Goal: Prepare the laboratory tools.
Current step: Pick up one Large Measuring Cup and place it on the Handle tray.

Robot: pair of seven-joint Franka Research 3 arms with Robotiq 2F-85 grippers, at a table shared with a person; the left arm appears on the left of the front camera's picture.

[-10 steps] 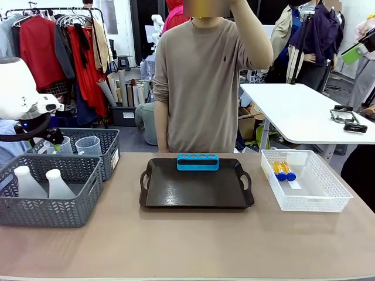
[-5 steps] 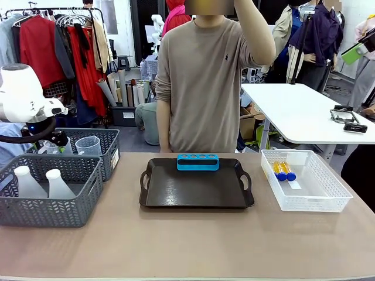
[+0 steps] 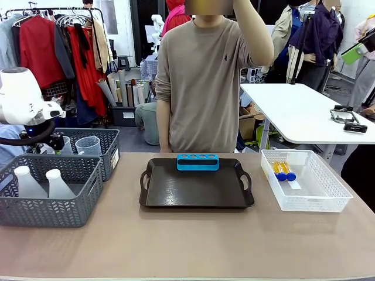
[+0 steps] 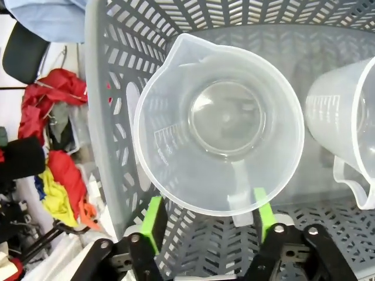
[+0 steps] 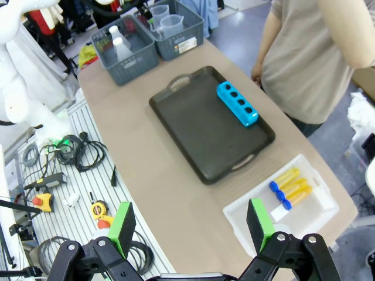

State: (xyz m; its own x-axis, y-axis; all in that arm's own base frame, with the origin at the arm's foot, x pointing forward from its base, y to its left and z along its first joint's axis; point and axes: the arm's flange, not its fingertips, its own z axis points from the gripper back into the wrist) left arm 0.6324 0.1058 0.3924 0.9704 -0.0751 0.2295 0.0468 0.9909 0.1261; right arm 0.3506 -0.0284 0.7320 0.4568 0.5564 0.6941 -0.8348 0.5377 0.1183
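Found left gripper [image 4: 208, 218] released, astride the handle of the jug [image 4: 222, 123], not clamped. Noted jug upright in grey basket [image 4: 111, 117], beside second jug [image 4: 351, 129]. Found right gripper [image 5: 190, 227] released, high over table [image 5: 146, 152]. Logged tubes [image 5: 290, 188] in white basket [image 5: 322, 202].

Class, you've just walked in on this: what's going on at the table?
The left tool hangs open over a clear measuring jug in the far grey basket, its fingers either side of the near rim. The right tool is open high above the table, holding nothing. The dark tray carries a blue rack; the capped tubes lie in the white basket. The person stands opposite, hands off the table.
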